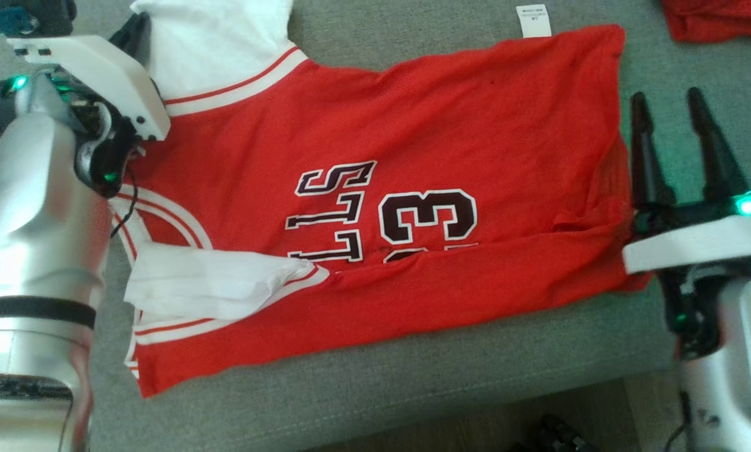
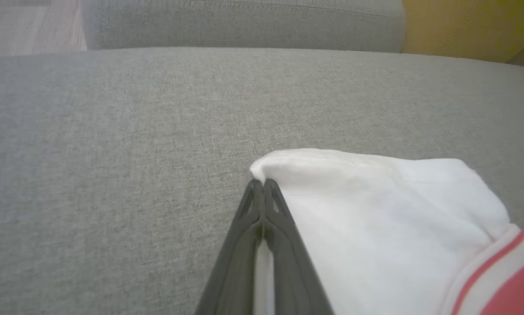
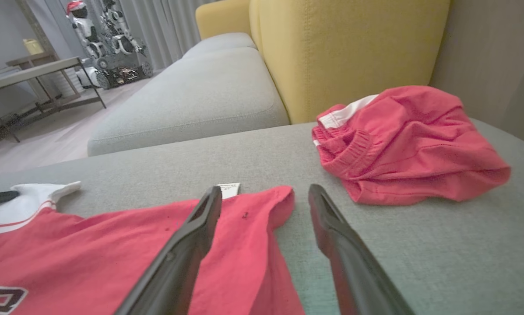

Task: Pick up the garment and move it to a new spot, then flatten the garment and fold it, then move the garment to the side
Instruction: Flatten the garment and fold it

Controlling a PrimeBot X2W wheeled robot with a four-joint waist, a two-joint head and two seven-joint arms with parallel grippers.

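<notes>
The garment (image 1: 413, 157) is a red jersey with dark lettering and white sleeves, spread sideways on the grey sofa cushion (image 1: 413, 376). Its near long edge is folded up over the number. My left gripper (image 2: 262, 183) is shut on the corner of the far white sleeve (image 2: 375, 210), and white cloth shows between its fingers. The near sleeve (image 1: 206, 279) lies folded onto the chest. My right gripper (image 1: 667, 100) stands open at the jersey's hem end, fingers just off the cloth; in the right wrist view the right gripper (image 3: 265, 192) straddles the hem corner.
A crumpled pair of red shorts (image 3: 406, 144) lies on the cushion beyond the hem, against the yellow backrest (image 3: 345, 52). A white label (image 1: 533, 20) sticks out at the jersey's far edge. The cushion's front edge drops to the floor (image 1: 475, 433).
</notes>
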